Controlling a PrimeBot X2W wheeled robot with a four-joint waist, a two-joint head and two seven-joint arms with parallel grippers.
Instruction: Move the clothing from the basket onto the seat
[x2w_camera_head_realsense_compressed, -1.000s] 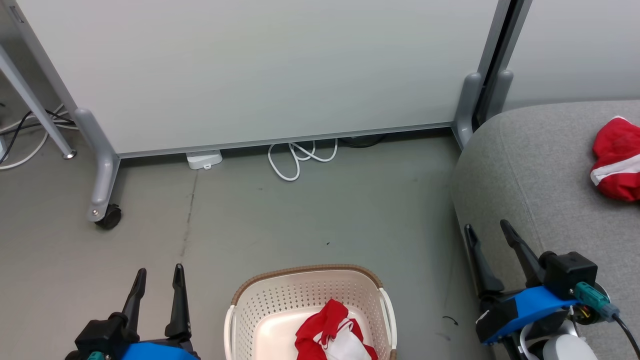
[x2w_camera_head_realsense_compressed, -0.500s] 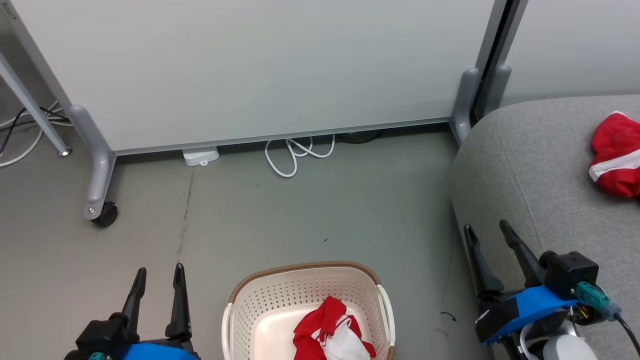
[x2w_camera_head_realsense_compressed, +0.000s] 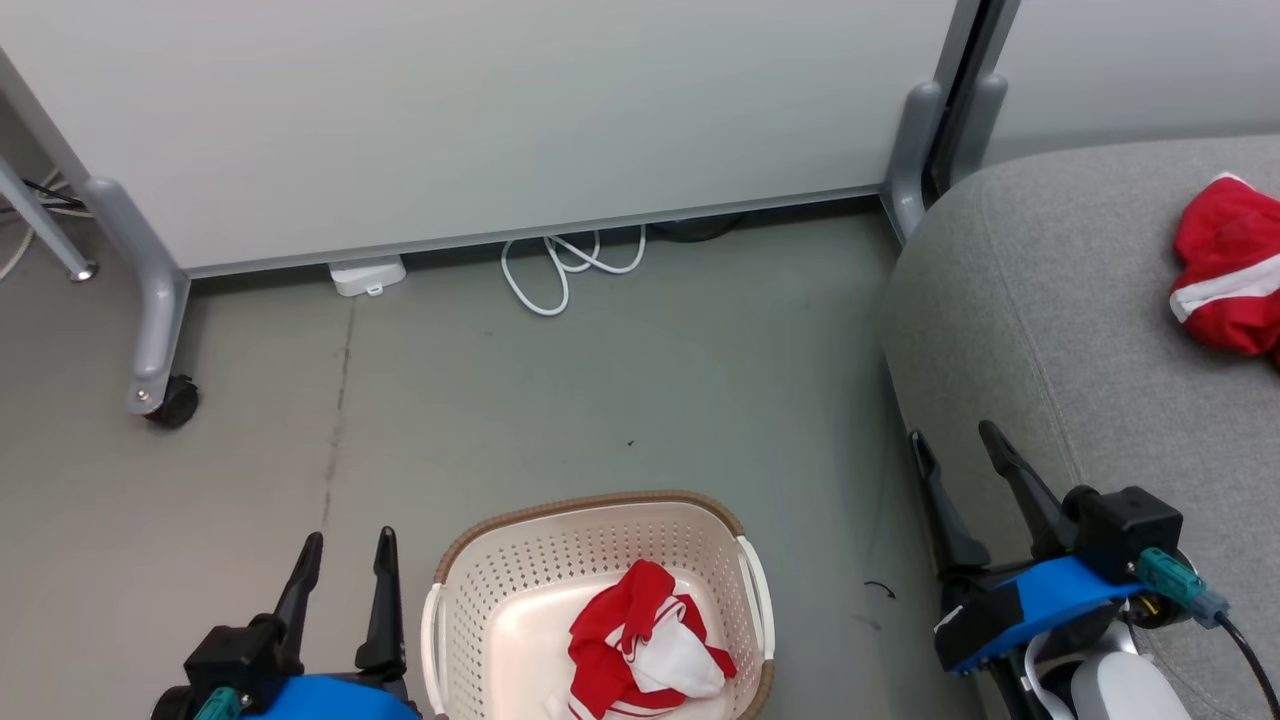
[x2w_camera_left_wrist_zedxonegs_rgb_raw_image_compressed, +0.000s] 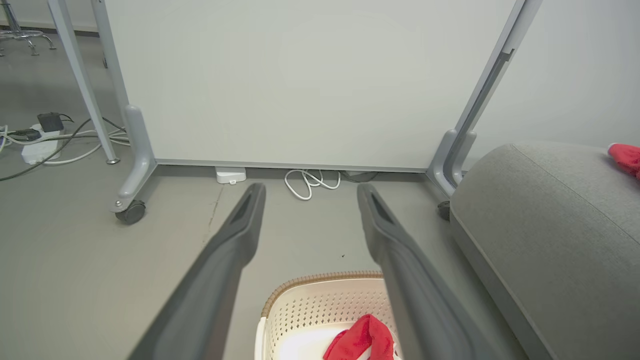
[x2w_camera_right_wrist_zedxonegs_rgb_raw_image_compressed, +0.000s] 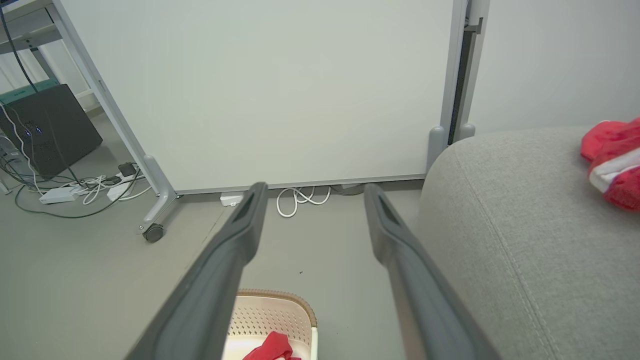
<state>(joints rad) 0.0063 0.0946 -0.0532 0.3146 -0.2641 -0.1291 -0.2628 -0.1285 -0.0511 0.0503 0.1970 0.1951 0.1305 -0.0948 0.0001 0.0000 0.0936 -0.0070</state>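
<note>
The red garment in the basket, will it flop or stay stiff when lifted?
Probably floppy: the red garment lies crumpled in folds in the basket. Likely light, as thin fabric. Loose ends may trail over the rim.

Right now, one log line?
left gripper open | right gripper open | red garment in basket | second garment on sofa

The basket (x2w_camera_head_realsense_compressed: 520, 570) is showing smooth perforated plastic with a woven-look rim. The clothing (x2w_camera_head_realsense_compressed: 605, 655) is presenting soft matt cloth. The seat (x2w_camera_head_realsense_compressed: 1040, 300), at right, is showing coarse woven upholstery. The floor (x2w_camera_head_realsense_compressed: 600, 400) is appearing matt.
</note>
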